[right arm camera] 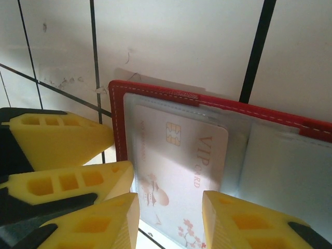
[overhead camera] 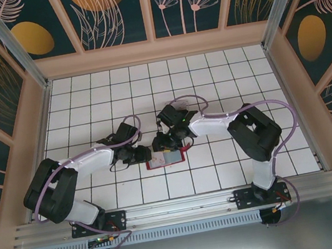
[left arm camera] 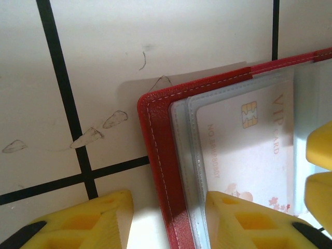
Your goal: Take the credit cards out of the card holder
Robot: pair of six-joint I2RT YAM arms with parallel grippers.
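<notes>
Inspector: When you froze the feed, where did the card holder (overhead camera: 166,160) lie?

Operator: I found it open and flat on the tiled table (overhead camera: 209,79), near the front edge, between the two wrists. One pale credit card (right arm camera: 181,166) with a gold chip sat in a clear sleeve at the end nearest the left gripper (left arm camera: 168,205). I read "VIP CARD" on it.

Inspector: Pose of the arms?

Operator: The left arm (overhead camera: 95,158) was folded, elbow out to the left, forearm running right to the holder's left end. The right arm (overhead camera: 219,119) had its elbow above its base and its forearm running left, with the wrist over the holder's far edge.

Inspector: And the jaws?

Operator: The left gripper's fingers stood apart, astride the holder's red border, with one finger over bare tile and the other over the sleeve. The right gripper (right arm camera: 171,199) also had its fingers apart, low over the card, whose face showed in the gap. Whether either pair actually pinched anything, I could not tell. The two grippers were just beside each other.
</notes>
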